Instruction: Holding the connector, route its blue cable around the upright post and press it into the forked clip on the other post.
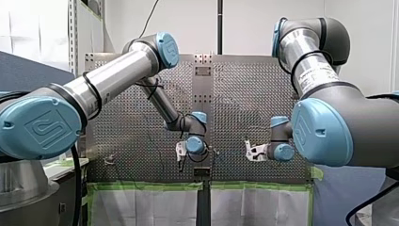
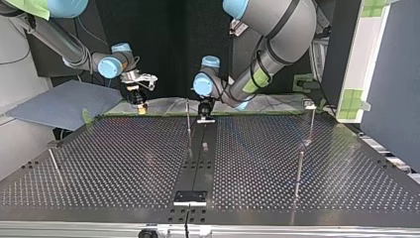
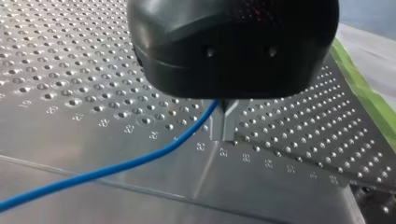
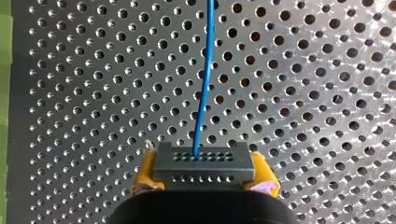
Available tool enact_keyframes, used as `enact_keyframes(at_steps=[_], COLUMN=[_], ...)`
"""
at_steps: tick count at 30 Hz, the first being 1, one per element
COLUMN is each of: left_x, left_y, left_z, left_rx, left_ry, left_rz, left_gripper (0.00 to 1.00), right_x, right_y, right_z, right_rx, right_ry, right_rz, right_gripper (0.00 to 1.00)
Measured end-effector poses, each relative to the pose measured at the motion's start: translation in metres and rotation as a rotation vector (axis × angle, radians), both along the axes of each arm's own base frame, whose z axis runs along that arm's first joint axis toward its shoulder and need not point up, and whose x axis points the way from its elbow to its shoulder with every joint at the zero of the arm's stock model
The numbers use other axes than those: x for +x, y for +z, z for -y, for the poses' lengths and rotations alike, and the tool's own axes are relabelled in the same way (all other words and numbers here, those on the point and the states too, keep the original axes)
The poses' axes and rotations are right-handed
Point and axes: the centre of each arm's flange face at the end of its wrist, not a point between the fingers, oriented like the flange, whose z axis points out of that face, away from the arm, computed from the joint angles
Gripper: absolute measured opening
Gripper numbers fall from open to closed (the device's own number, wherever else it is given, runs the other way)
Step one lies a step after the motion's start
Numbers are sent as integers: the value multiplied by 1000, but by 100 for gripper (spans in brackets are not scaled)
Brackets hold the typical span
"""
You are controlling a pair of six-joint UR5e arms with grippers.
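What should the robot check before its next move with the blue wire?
1. Grip: ok. The yellow pads of my right gripper clamp the connector.
2. Plugged in: ok. The blue cable runs straight out of the connector.
3. Second hold: ok. The fingers of my left gripper look closed on the cable.
4. Round the upright post: cannot tell. The cable does not show in the top view.
5. Pressed into the clip on the other post: cannot tell, it is too small to see.
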Motion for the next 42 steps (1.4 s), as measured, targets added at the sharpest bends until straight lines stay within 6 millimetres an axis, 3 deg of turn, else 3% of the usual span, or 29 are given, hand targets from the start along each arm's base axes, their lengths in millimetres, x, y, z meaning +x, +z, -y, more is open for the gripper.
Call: enact_keyframes(at_steps=[2, 3, 4, 6, 7, 9, 12, 25, 28, 30, 42], left_x=[0, 0, 0, 0, 0, 1, 1, 1, 0, 0, -7], left_y=[0, 0, 0, 0, 0, 0, 0, -1, -1, -1, -3], left_z=[0, 1, 1, 1, 1, 1, 0, 0, 0, 0, 0], left_rx=[-1, -1, -2, -3, -3, -4, -4, 11, 17, 18, 60], left_ry=[-4, -6, -8, -11, -11, -12, -11, -32, -38, -43, -63], left_rz=[0, -1, -1, -1, 0, -1, -2, -12, -15, -15, -53], left_gripper=[7, 18, 18, 45, 45, 70, 78, 78, 85, 99, 99], right_x=[0, 0, 1, 1, 1, 1, 1, 0, 0, 0, 0], right_y=[1, 1, 2, 3, 4, 4, 5, 8, 8, 8, 7], right_z=[1, 2, 3, 4, 5, 6, 7, 12, 12, 12, 11], right_rx=[-2, -3, -4, -6, -7, -7, -9, -15, -15, -14, -11], right_ry=[0, 0, 0, 0, 0, 0, -1, -5, -5, -5, -5], right_rz=[0, 1, 1, 1, 2, 2, 3, 9, 9, 9, 8], right_gripper=[0, 0, 0, 0, 0, 0, 0, 0, 0, 0, 0])
